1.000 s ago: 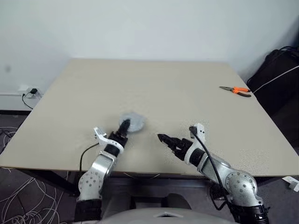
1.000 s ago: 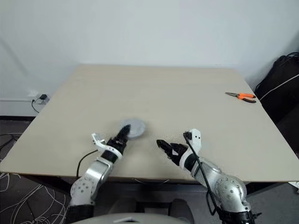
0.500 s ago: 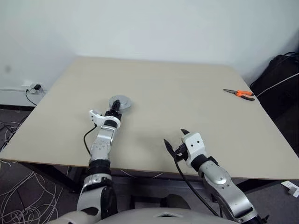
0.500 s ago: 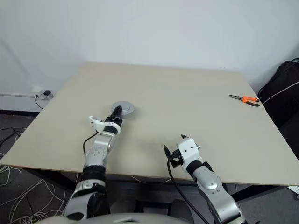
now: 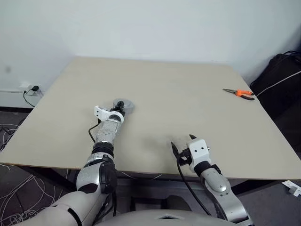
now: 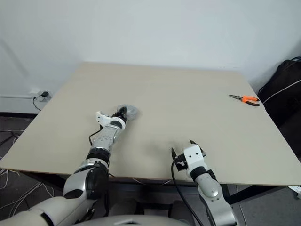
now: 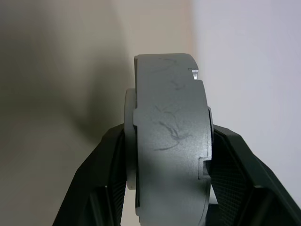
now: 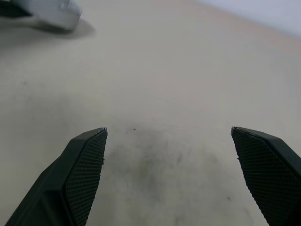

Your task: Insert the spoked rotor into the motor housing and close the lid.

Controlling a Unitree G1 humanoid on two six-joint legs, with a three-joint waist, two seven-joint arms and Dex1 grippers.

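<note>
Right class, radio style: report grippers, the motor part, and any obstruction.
Left gripper shut on grey round motor assembly, edge-on between fingers. Right gripper open, empty, over bare table. Orange pliers far right, nothing in the way.

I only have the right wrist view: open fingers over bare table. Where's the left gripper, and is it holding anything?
Observer: The left gripper is out over the table, left of centre, shut on a grey round part.
Operator: How is it gripped?
Observer: Edge-on, with one of the fingers against each flat face.
Operator: Anything else on the table?
Observer: Orange-handled pliers near the far right edge.
</note>
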